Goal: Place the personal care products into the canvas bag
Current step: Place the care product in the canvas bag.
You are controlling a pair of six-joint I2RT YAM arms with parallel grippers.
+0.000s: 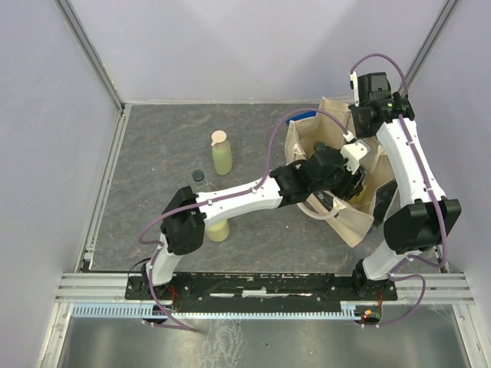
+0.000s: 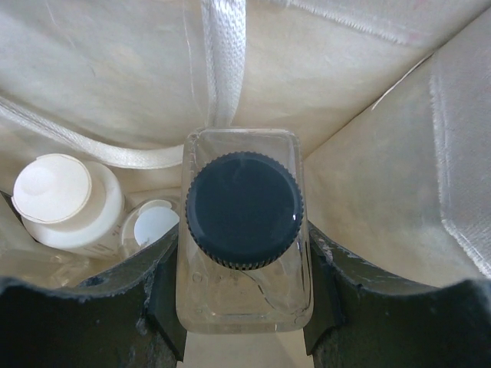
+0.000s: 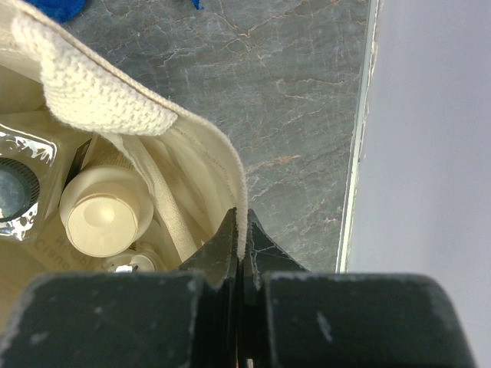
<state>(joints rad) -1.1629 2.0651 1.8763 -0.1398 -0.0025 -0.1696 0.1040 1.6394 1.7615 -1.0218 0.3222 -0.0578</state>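
The beige canvas bag (image 1: 354, 222) stands open at the right of the table. My left gripper (image 1: 339, 178) reaches down into it, shut on a clear black-capped bottle (image 2: 244, 211) that hangs tilted between its fingers (image 2: 153, 307). Below it inside the bag are a white-capped bottle (image 2: 65, 203) and a smaller pale cap (image 2: 153, 226). My right gripper (image 3: 242, 241) is shut on the bag's rim (image 3: 199, 142) at its far side, holding the cloth up. On the table to the left stand a yellow-green bottle (image 1: 221, 153) and a tall dark-capped yellow-green bottle (image 1: 218, 228) partly under my left arm.
A white strap handle (image 2: 222, 54) hangs down the bag's inner wall. A scrap of blue cloth (image 3: 54, 8) lies outside the bag. A metal rail (image 3: 357, 153) and the enclosure wall stand close behind the bag.
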